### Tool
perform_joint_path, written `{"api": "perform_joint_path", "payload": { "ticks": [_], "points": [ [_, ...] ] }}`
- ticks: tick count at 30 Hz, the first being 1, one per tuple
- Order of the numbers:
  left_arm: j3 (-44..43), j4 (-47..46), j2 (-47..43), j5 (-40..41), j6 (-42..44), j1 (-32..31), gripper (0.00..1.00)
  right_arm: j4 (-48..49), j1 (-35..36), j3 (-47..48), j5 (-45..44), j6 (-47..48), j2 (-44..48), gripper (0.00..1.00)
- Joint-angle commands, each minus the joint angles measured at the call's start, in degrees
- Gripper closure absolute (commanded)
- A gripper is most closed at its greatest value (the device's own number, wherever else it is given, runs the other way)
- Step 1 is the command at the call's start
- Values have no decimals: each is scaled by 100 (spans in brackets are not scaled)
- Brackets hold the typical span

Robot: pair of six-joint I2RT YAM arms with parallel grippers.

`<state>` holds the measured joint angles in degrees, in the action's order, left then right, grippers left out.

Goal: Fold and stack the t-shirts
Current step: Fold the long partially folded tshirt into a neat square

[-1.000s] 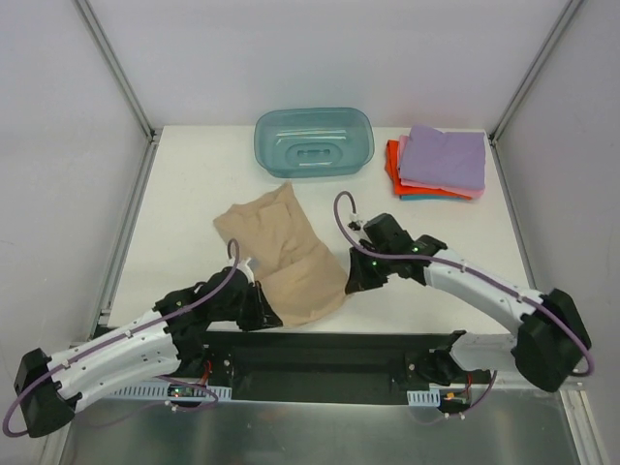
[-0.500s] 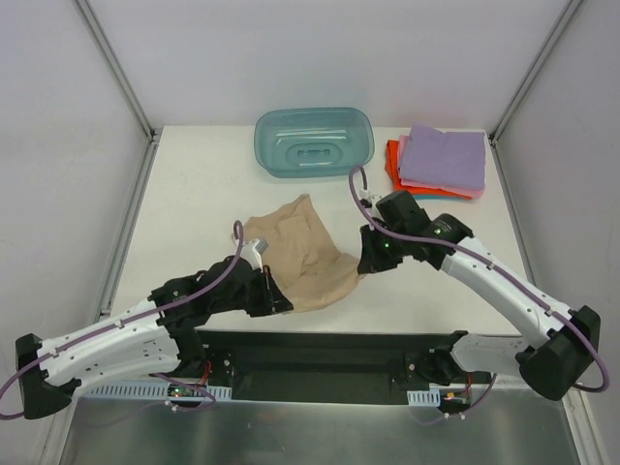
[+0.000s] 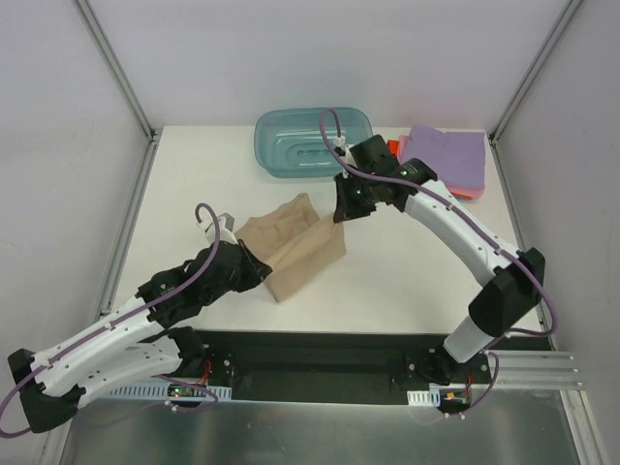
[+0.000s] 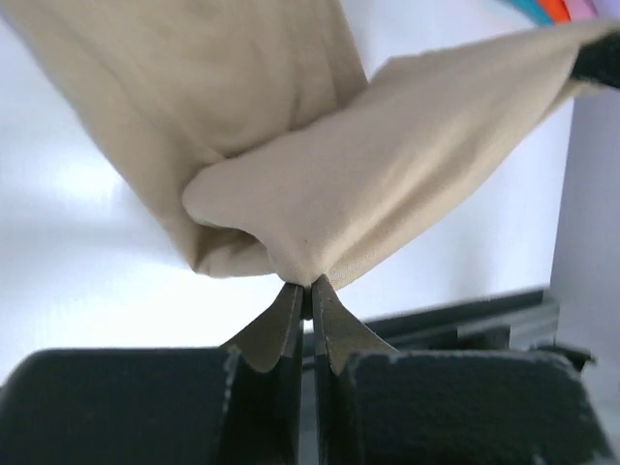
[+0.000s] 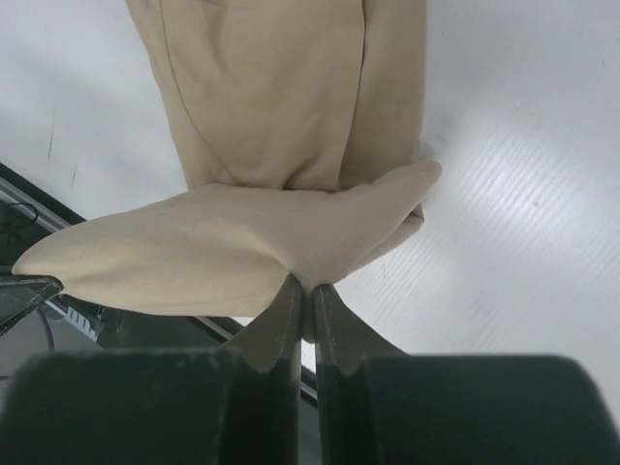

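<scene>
Here, one tan t-shirt (image 3: 295, 254) pinched by both jaws, one stack (image 3: 453, 157), one tub (image 3: 276, 160).

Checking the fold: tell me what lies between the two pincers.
The tan t-shirt stretches from the left pincer to the right pincer, each shut on a pinch of its cloth. The top view shows it.

T-shirts: 5 total, i.e. 1 tan-beige t-shirt (image 3: 295, 247) on the near side of the teal plastic tub (image 3: 267, 145), plus 4 folded in 1 stack (image 3: 441, 165) just right of the tub. By colour that's 1 lilac shirt (image 3: 450, 153) on top, 1 pink shirt (image 3: 473, 192), 1 orange-red shirt (image 3: 391, 146) and 1 teal shirt (image 4: 528, 8), the last only a sliver in the left wrist view. Tubs: 1; grippers: 2, i.e. left gripper (image 3: 252, 269) and right gripper (image 3: 341, 208), both nearer than the tub.
</scene>
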<state>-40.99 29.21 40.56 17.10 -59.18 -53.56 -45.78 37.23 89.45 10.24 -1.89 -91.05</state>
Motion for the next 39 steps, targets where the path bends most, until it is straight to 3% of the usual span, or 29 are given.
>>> {"api": "perform_joint_path", "payload": {
  "ticks": [1, 8, 16, 20, 23, 28, 29, 31, 32, 33, 34, 35, 36, 39],
  "points": [
    [-163, 172, 136, 250, 160, 837, 100, 148, -102, 827, -57, 312, -789, 99],
    [-312, -47, 453, 706, 731, 1699, 100, 1035, -251, 1391, 109, 207, -1555, 99],
    [-620, -346, 1446, 381, 1022, 2490, 100, 1667, -357, 1558, 444, -66, -2171, 99],
    [-726, -644, 1815, 443, 1337, 2868, 100, 2090, -366, 1610, 146, -48, -2391, 99],
    [-883, -899, 2271, -39, 1575, 3290, 100, 2134, -375, 1769, -118, -48, -2576, 99],
    [-1191, -979, 3185, -260, 1681, 3580, 100, 2196, -410, 2120, 74, 66, -3050, 88],
    [-1314, -996, 3308, -217, 1716, 3624, 97, 2205, -419, 2286, 49, 83, -3277, 84],
    [-1525, -1084, 3791, -15, 1874, 3764, 78, 2118, -471, 2585, -22, 66, -3515, 73],
    [-1874, -1067, 3984, -31, 2179, 3835, 53, 2013, -497, 2752, 30, 57, -3682, 65],
    [-2086, -936, 4308, -162, 2295, 3896, 39, 1733, -524, 3119, 153, 40, -3736, 45],
    [-2254, -848, 4399, -451, 2375, 3949, 29, 1643, -542, 3192, 345, 83, -3719, 32],
    [-2394, -812, 4434, -532, 2454, 3950, 9, 1599, -533, 3158, 391, 110, -3649, 16],
    [-2405, -812, 4400, -646, 2437, 3958, 3, 1642, -533, 2870, 408, 127, -3361, 3],
    [-2247, -821, 4163, -1094, 2350, 3950, 1, 2009, -454, 1757, 592, 128, -2589, 3]
  ]
}}
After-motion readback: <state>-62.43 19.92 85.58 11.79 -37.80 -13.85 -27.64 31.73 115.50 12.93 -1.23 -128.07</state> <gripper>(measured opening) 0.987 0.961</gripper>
